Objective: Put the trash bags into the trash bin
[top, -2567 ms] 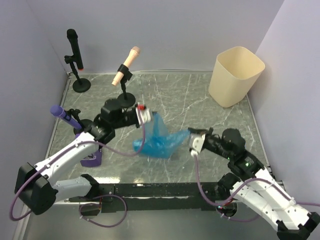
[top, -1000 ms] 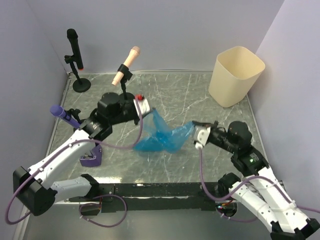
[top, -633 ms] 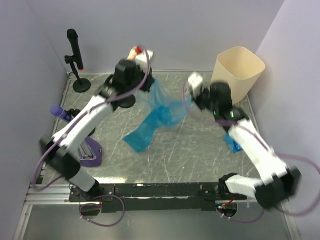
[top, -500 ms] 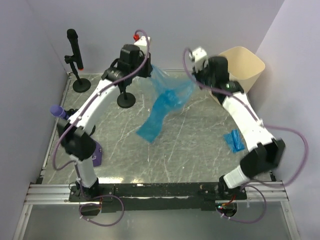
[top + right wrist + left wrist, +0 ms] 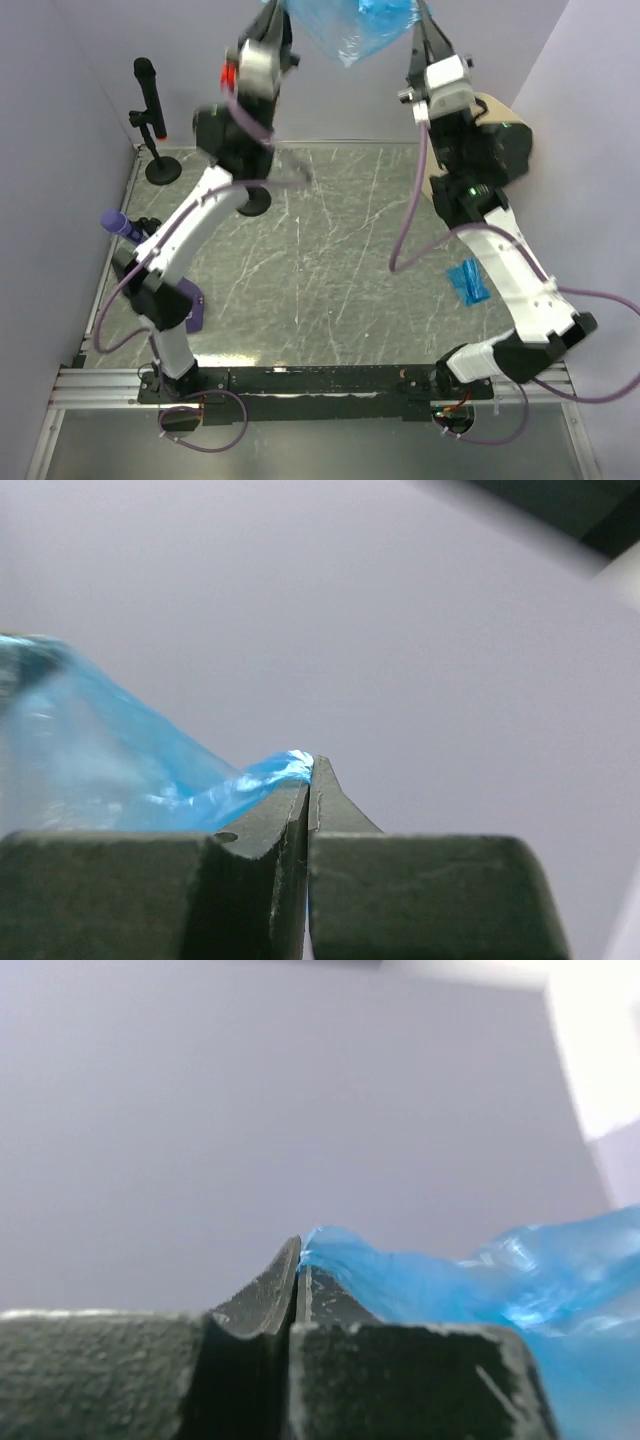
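Spotter: Tabletop (image 5: 330,270) first. It's a grey marble slab, walled left, back and right, with your arm bases at the near edge. Open marble runs between your two arms, from the near edge to the back wall.

Operator: Where's the bin?

Spotter: Your trash bin (image 5: 487,103) stands in the back right corner, close to both walls. It's mostly hidden behind your right arm, so only slivers of cream rim show.

Operator: And the bag?

Spotter: The blue trash bag (image 5: 350,25) hangs high at the top edge of the overhead view. It's stretched between both raised arms and shows left of the bin. Your left gripper (image 5: 298,1260) is pinched tight on one edge of the film, and your right gripper (image 5: 311,775) is clamped on the opposite edge.

Operator: Anything small?

Spotter: A second bag (image 5: 467,283), folded flat, lies on the slab near the right wall, beside your right arm. The black microphone (image 5: 150,100) stands in the back left corner, and the purple microphone (image 5: 125,228) sits along the left edge.
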Controlling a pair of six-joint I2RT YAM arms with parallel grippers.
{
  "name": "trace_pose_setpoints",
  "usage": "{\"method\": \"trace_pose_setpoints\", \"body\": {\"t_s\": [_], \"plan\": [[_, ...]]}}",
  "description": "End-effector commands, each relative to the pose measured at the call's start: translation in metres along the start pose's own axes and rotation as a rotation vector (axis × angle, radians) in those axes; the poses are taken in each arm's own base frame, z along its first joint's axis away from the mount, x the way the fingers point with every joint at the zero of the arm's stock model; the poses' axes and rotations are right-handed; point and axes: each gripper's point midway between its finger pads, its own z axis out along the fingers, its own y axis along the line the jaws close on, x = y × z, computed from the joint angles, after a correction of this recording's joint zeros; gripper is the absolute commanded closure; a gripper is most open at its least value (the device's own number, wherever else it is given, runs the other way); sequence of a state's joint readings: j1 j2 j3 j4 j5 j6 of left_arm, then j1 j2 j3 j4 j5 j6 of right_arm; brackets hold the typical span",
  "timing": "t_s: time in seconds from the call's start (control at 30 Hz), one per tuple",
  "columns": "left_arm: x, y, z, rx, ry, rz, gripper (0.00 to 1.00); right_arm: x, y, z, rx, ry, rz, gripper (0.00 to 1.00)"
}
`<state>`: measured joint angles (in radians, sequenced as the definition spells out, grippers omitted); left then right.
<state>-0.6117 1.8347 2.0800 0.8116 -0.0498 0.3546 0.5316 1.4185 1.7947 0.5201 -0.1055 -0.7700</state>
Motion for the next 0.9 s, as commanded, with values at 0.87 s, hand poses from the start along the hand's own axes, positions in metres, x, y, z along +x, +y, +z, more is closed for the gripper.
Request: {"method": "trace_pose_setpoints", "body": {"t_s": [0.87], "plan": [[0.185, -0.025, -0.260, 0.058, 1.248, -0.216, 0.99, 0.219, 0.123, -0.265, -0.361, 1.074, 0.161, 1.00]]}}
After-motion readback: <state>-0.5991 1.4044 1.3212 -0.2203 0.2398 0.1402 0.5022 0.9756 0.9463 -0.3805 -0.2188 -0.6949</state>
